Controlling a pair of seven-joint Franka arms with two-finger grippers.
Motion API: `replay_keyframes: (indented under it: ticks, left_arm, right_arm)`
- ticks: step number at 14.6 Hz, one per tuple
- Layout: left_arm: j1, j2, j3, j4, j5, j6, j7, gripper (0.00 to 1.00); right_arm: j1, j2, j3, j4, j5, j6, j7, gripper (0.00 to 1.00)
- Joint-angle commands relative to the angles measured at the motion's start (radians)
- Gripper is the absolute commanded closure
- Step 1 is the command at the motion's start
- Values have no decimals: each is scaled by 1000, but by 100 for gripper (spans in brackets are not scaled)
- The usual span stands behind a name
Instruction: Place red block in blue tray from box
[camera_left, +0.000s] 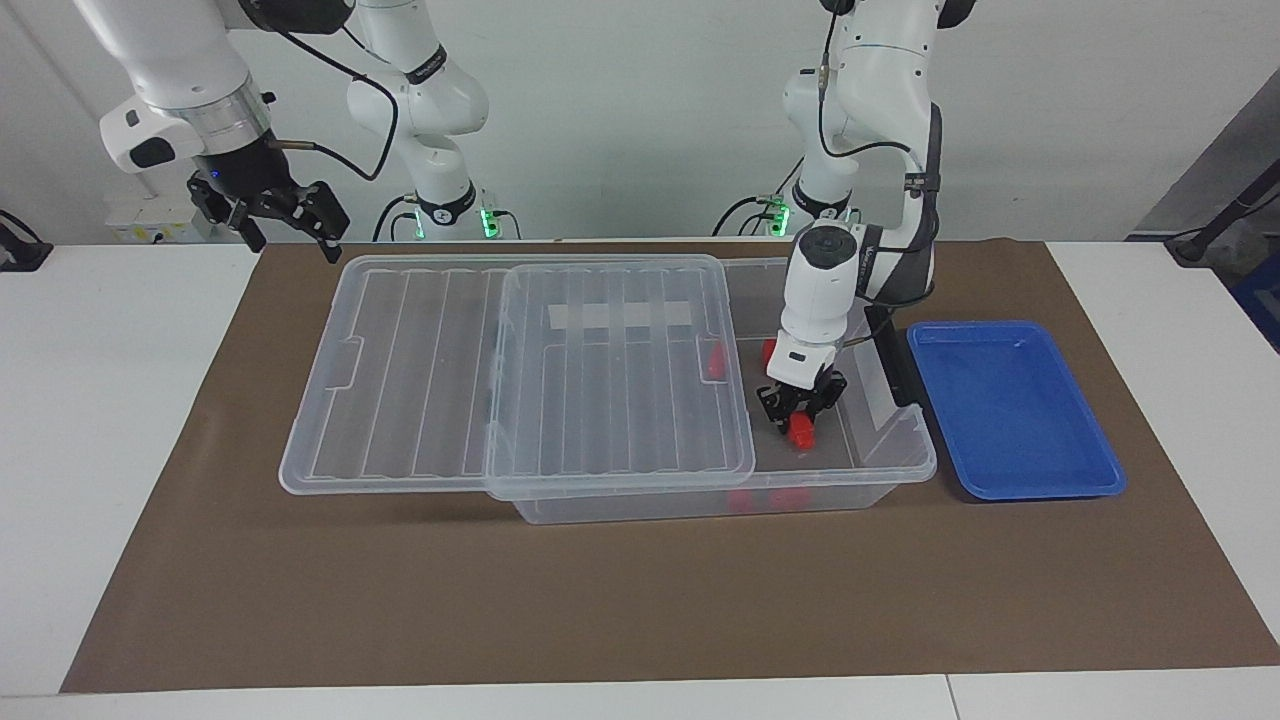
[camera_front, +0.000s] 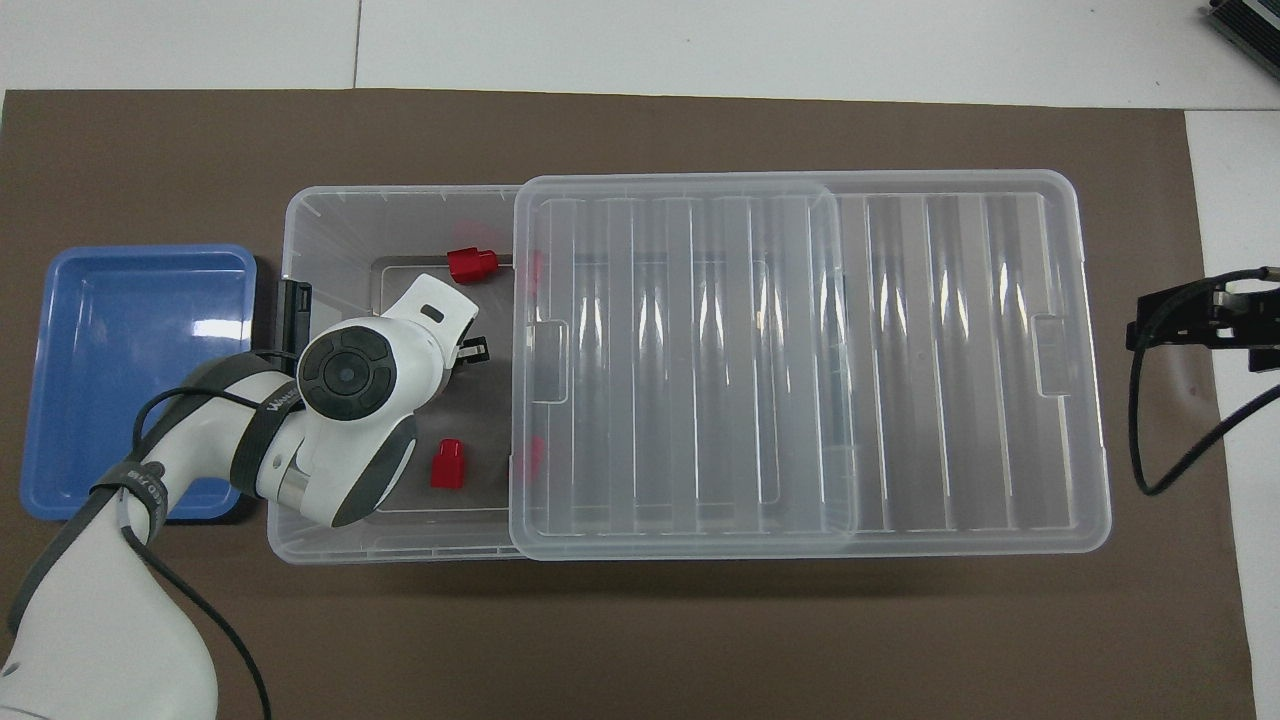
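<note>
Box (camera_left: 880, 470) of clear plastic, large and long, lies across the brown mat with its ribbed see-through lid (camera_left: 520, 375) slid toward the right arm's end, leaving the end beside the shallow bright-blue plastic tray (camera_left: 1015, 410) uncovered. The left arm, much the nearer of the two, reaches down into that open end. The left gripper (camera_left: 800, 415) stands upright with its black fingers drawn in on a small bright-red plastic block (camera_left: 800, 430), which sits directly beneath it at the box floor; the block's long axis cannot be told from here. The tray lies just beside the box, toward the left arm's end of the table, and looks empty. Other red blocks (camera_front: 446, 465) lie loose nearby. The right gripper (camera_left: 285, 210) waits, fingers spread, over the mat's edge.
</note>
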Motion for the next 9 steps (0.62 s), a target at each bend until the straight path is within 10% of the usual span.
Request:
replay_keyframes:
  ticks: [1, 9]
  left_arm:
    - [-16, 13, 14, 16, 19, 2, 4, 100]
    - [-9, -31, 13, 117, 18, -228, 35, 100]
  right_arm:
    - [-5, 14, 10, 21, -22, -7, 10, 0]
    - [-5, 68, 10, 80, -18, -25, 8, 0]
